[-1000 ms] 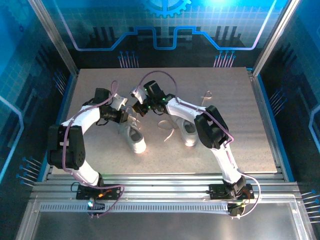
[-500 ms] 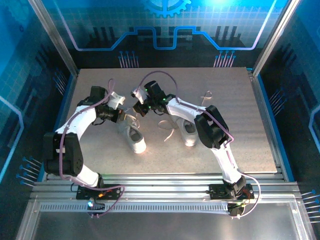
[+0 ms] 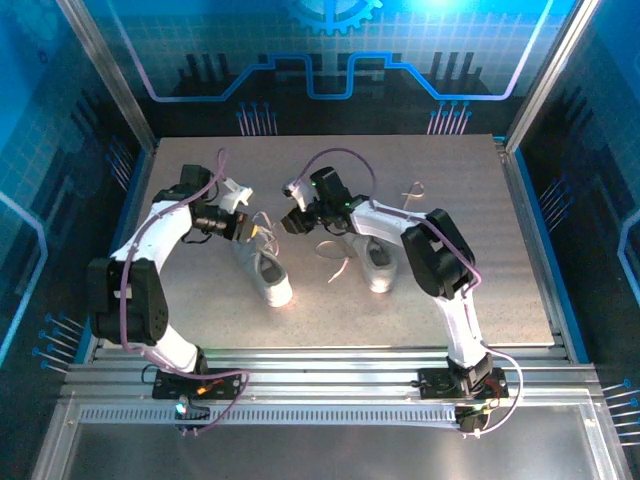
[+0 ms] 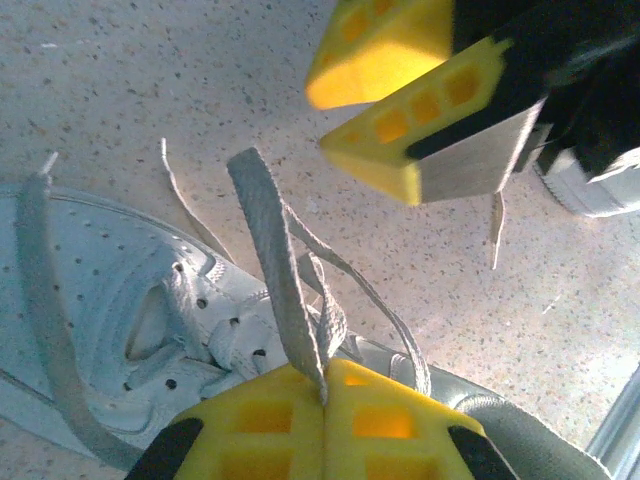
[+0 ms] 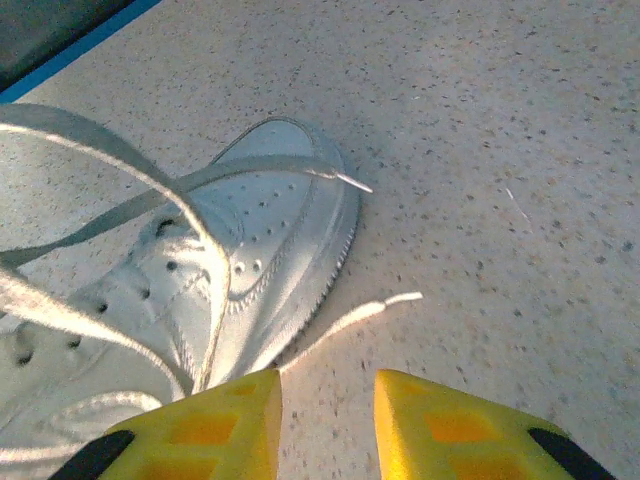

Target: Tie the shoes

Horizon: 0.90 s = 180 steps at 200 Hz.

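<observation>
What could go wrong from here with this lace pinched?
The left gripper pinches the lace only at its very fingertips, so a pull may slip it free. The right gripper is open on nothing, with a loose lace end lying beside the shoe; any knot could slacken.

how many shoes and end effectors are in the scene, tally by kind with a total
white sneakers: 2
end effectors: 2 (left end effector pinching a lace, right end effector open)
total: 4
</observation>
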{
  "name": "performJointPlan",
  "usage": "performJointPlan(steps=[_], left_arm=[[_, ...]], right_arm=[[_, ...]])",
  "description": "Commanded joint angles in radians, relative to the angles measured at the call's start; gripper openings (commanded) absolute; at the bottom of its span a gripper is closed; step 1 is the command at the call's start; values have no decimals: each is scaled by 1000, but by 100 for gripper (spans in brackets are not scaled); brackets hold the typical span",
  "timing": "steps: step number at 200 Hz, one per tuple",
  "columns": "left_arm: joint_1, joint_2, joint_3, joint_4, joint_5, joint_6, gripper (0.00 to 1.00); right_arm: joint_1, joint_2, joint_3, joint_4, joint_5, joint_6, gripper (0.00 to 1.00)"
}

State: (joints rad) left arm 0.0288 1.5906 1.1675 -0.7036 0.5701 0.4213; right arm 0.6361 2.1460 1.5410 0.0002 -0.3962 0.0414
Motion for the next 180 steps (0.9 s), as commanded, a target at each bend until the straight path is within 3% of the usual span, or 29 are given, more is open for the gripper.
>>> performJointPlan(steps=[1, 53, 122, 180], left_arm=[[11, 20, 37, -58, 62, 18, 0], [14, 32, 55, -86, 89, 19, 0], [20, 29, 66, -94, 112, 20, 0], [19, 22, 72, -100, 130, 22, 0]], right_arm=[[-1, -102, -64, 92, -39, -25, 28], [52, -137, -150, 244, -57, -171, 27], [78, -56, -50, 194, -176, -265, 38], [93, -1, 2, 126, -176, -349, 45]])
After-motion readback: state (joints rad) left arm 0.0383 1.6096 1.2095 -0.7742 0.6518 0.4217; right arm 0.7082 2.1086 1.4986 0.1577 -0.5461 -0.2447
